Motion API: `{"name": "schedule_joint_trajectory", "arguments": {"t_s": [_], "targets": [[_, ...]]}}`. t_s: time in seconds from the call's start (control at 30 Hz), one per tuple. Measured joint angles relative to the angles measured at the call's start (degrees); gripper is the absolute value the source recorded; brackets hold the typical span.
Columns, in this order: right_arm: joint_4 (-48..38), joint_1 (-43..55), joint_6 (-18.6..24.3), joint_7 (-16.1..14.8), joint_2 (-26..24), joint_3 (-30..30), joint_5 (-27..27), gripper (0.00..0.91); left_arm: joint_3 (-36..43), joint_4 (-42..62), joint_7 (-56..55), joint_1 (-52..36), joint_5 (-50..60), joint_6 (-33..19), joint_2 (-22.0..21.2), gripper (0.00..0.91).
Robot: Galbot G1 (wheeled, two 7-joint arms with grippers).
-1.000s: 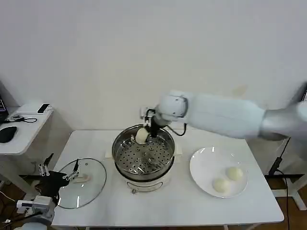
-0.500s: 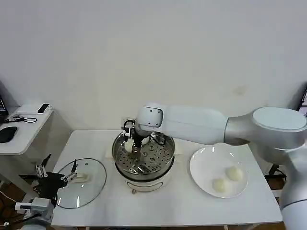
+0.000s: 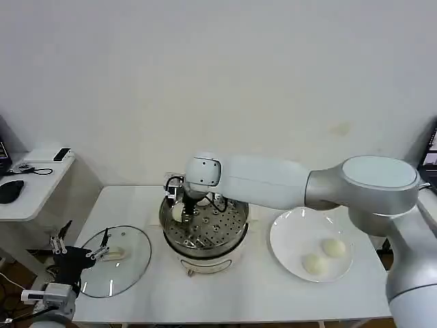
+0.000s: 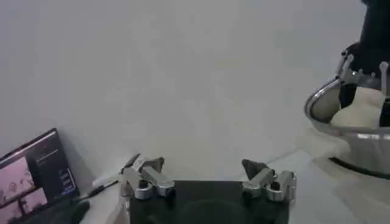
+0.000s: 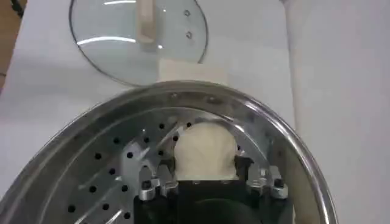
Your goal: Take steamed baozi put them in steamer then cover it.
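1. No brand, label or readable writing shows on any of the task's things; the laptop screen (image 4: 33, 173) at the lower left of the left wrist view carries pale windows too small to read.
2. Nearest the camera in the head view, at the lower left corner, the left gripper (image 3: 75, 247) hangs parked off the table's left edge, its fingers (image 4: 146, 179) spread wide with nothing between them.
3. Just beside it, at the lower left of the white table (image 3: 225, 297), lies the glass cover (image 3: 113, 261), flat, its cream handle (image 3: 115, 253) facing up.
4. At the lower right of the head view a white plate (image 3: 287, 249) carries two steamed baozi (image 3: 324, 255), one near the plate's front edge and one just behind it, close together.
5. In the middle of the frame stands the steamer (image 3: 203, 229), uncovered, its perforated tray (image 3: 212, 229) bare across most of its holes.
6. The right gripper (image 3: 180, 208) reaches down inside the steamer at its far left rim, the long white arm (image 3: 273, 181) stretching across above the pot from the right of the frame.
7. Its fingers are open around a third baozi (image 5: 204, 149), which sits low against the tray beside the shiny wall.
8. Farther left, a side desk (image 3: 31, 184) holds a black mouse (image 3: 10, 191) and a small white device with cables.
9. Behind everything runs a plain pale wall (image 3: 218, 75).
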Motion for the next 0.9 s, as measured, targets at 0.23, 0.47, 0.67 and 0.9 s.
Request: {"name": "schedule_joint_trajectory", "arguments": {"t_s": [0.23, 0.47, 0.67, 0.9], "targets": [[1.38, 0.84, -0.06, -0.10, -1.28, 0.58, -0.12, 0.907, 0.00, -0.07, 0.01, 0.05, 0.10, 0.00, -0.09, 0.907], [6.09, 4.21, 0.23, -1.19, -6.27, -0.16, -0.91, 0.907, 0.24, -0.57, 0.07, -0.08, 0.11, 0.37, -0.05, 0.907], [12.39, 8.02, 0.77, -2.78, -14.55, -1.58, -2.92, 0.907, 0.95, -1.28, 0.21, 0.01, -0.24, 0.61, 0.34, 0.907], [20.79, 11.18, 3.05, -5.98, -27.66, -2.79, -7.60, 0.907, 1.79, -1.00, 0.27, -0.20, -0.37, 0.70, 0.76, 0.907]]}}
